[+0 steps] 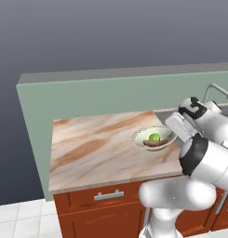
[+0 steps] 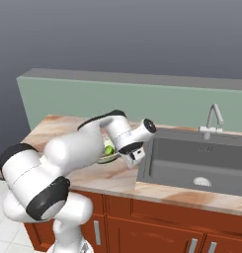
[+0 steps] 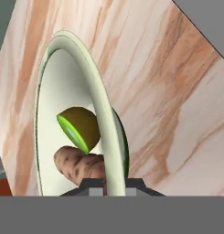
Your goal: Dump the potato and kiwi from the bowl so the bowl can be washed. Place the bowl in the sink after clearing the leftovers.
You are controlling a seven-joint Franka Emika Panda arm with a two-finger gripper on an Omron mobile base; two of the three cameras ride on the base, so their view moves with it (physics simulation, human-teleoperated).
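Claw: gripper (image 3: 107,184) straddles the bowl's near rim, one dark finger tip on each side of it in the hand view, jaws parted just enough to take the rim between them; whether the tips actually press on the rim I cannot tell.
Claw in base views: in the left base view the hand reaches to the bowl's right edge; in the right base view the hand is down at the bowl's right rim, just left of the sink, its fingers in sight.
Counter: one marble-patterned counter (image 1: 92,148) on red-brown cabinets (image 1: 101,211), with a pale green back wall (image 1: 87,100) behind it.
Bowl: one cream bowl (image 1: 142,138), standing upright on the counter near its right end, just left of the sink; in the right base view it is mostly hidden behind the arm.
Kiwi: one kiwi (image 1: 154,137), inside the bowl, bright green; in the hand view it shows a green cut face and a brown skin and sits against the potato.
Potato: one potato (image 1: 154,144), inside the bowl, lying along the near side, touching the kiwi.
Sink: one dark grey sink (image 2: 191,163), set in the counter to the right of the bowl, with one round silver drain (image 2: 202,182) in its floor.
Faucet: one chrome faucet (image 2: 213,120) at the sink's back edge.
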